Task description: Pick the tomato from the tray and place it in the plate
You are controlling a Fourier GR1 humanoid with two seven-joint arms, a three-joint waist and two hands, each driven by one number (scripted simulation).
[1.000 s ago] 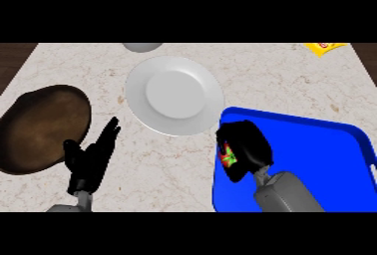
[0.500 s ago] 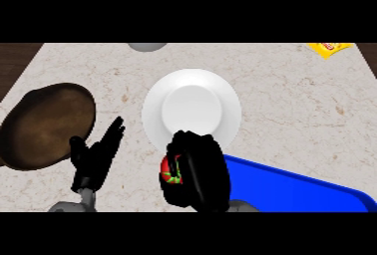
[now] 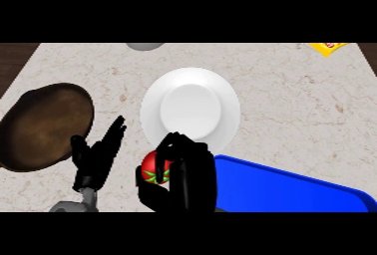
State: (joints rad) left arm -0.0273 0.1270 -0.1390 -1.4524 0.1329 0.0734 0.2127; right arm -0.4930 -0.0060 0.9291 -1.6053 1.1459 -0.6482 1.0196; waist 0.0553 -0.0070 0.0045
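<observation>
- Gripping the tomato (image 3: 156, 168), the right hand (image 3: 184, 182) is curling its black fingers over the fruit's right side and top; the red skin and green star-shaped stem are showing at the hand's left.
- The tomato is sitting in that hand just below the near rim of the white plate (image 3: 151, 107), off the tray and not on the plate; whether it is touching the counter cannot be told.
- The blue tray (image 3: 294, 191) is lying at the lower right, its left corner partly hidden behind the right hand.
- The left hand (image 3: 95, 157) is resting at the lower left with fingers straight and spread, pointing up, holding nothing.
- A dark brown round pan (image 3: 44, 124) is lying at the left, just beside the left hand's fingertips.
- A grey round object (image 3: 145, 46) is showing at the counter's far edge, and a yellow item (image 3: 329, 47) is peeking in at the top right.
- The marbled counter (image 3: 294, 104) is bearing everything.
</observation>
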